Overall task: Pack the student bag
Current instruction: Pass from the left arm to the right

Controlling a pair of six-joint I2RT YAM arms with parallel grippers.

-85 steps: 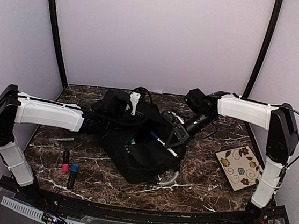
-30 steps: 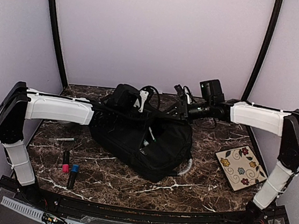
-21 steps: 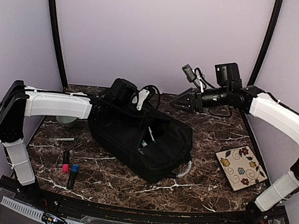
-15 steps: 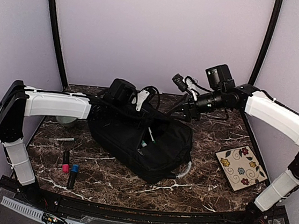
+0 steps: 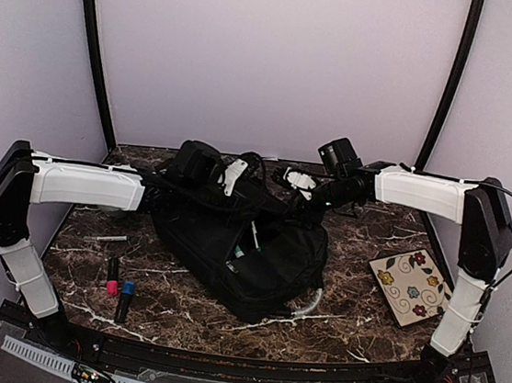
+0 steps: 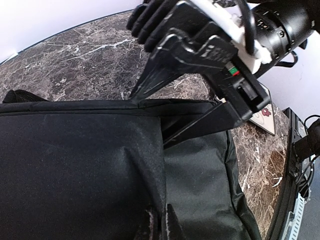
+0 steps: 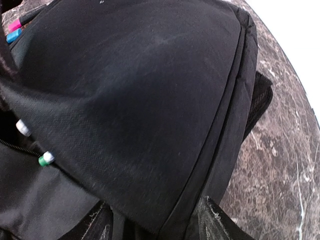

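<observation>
The student bag (image 5: 258,256) is a big black backpack lying in the middle of the marble table, its zip mouth gaping with pens (image 5: 253,237) inside. My left gripper (image 5: 236,203) sits at the middle of the bag, at the edge of its opening, and is shut on a fold of its fabric; in the left wrist view the fingertips (image 6: 172,227) pinch that fold. My right gripper (image 5: 301,217) is at the bag's far right corner, open, its jaws astride the bag's edge (image 7: 220,150), one finger (image 7: 97,225) on each side. White and green pen caps (image 7: 46,159) show in the opening.
A pink marker (image 5: 112,277) and a blue-capped marker (image 5: 123,298) lie at the front left, with a thin pen (image 5: 105,240) behind them. A floral card (image 5: 412,286) lies at the right. A clear tube (image 5: 310,304) curls from under the bag's near side.
My right arm rose above the table, then came back down to the bag's far right corner with its jaws widening. The left gripper kept its hold and shifted slightly left.
</observation>
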